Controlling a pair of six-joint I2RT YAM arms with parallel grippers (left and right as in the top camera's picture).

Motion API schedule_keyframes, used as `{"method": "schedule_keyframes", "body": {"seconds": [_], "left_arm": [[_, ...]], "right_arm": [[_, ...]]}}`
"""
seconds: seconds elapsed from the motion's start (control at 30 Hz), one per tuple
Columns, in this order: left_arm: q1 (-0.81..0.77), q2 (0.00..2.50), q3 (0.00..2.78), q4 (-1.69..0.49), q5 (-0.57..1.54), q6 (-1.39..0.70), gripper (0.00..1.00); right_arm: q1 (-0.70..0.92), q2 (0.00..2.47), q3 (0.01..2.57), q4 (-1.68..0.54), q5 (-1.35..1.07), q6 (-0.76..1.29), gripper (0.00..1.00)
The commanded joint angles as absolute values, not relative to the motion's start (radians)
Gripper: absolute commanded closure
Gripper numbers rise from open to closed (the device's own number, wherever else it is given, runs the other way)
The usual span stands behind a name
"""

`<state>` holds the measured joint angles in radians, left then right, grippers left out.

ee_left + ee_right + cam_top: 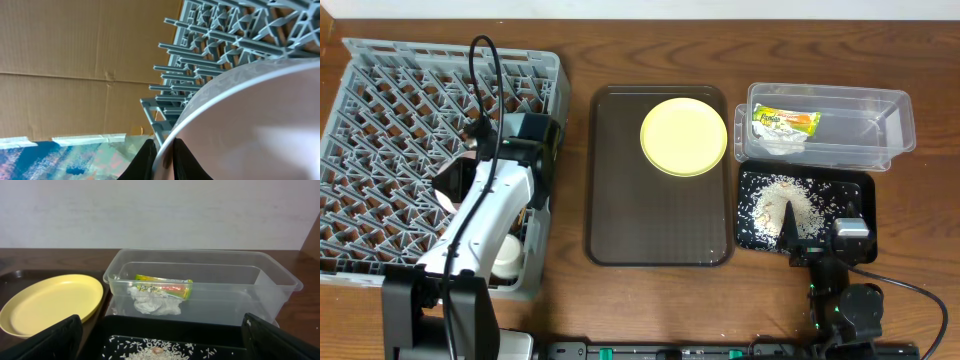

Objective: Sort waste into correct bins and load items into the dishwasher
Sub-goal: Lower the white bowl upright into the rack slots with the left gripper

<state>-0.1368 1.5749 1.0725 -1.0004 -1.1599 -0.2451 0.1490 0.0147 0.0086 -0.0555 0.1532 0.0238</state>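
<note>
Left gripper (161, 159), jaws tight on rim of round white bowl (250, 125), beside grey plastic pegged rack (215, 35); right gripper (161, 336), jaws wide apart, over shallow black rectangular tray (230, 335)

The rack (380, 150) at left, plate (683, 137) on middle tray (640, 215), wrapper (786, 121) in tub (895, 125) at right, rice (790, 205) in small tray (855, 188) before it.

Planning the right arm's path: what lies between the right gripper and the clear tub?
Only the black tray, strewn with rice grains, which reaches up to the clear tub. The right wrist view shows it best.
</note>
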Motion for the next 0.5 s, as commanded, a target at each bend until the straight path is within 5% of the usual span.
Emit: {"method": "schedule_keyframes", "body": {"seconds": [0.0,0.47], "left_arm": [[-0.126,1.582,1.067,-0.999,-1.195,-0.233,0.87],[-0.13,1.554,1.093,-1.117,-0.849,-0.265,0.94]], "right_arm": [[0.136,0.007,0.006,-0.057,0.152,0.014,0.01],[0.136,0.007,0.006,-0.056,0.152,0.014,0.01]]}}
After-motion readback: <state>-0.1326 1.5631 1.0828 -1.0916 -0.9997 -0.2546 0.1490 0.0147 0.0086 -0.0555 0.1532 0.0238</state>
